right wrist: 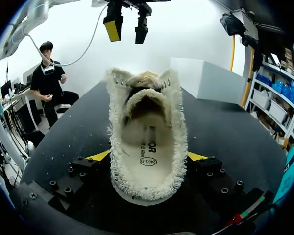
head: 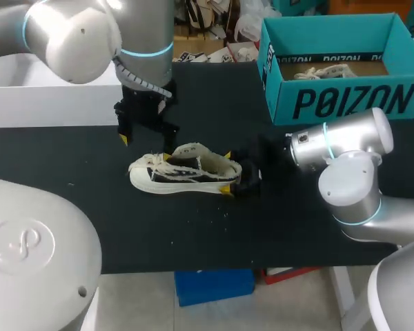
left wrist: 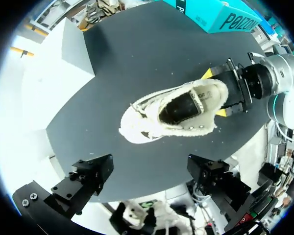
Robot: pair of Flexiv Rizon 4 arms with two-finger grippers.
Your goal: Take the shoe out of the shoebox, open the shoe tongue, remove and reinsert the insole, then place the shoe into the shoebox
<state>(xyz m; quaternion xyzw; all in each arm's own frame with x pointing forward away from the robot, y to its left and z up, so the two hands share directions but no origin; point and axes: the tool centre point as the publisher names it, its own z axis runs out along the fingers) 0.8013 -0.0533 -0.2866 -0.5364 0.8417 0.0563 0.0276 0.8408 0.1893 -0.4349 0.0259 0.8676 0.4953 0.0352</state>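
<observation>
I'm reading unboxing as done: shoe (head: 185,172) sitting sole-down on the bench (head: 69,158), clear of the shoebox (head: 345,100), right tool (head: 225,172) clamping its heel, left tool (head: 145,147) hanging wide and empty above; insole (right wrist: 147,152) lying inside, so insole cycle and reboxing looking pending.

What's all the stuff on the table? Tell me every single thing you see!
table: one, black, under everything.
shoe: one, cream and black, standing on its sole in the middle of the table.
shoebox: one, teal, open, at the table's far right.
second shoe: one, cream, inside the shoebox.
white box: one, white, at the table's far left.
left gripper: one, black with yellow tips, fingers open, hanging above the shoe's toe end.
right gripper: one, black with yellow tips, fingers on both sides of the shoe's heel, shut on it.
</observation>
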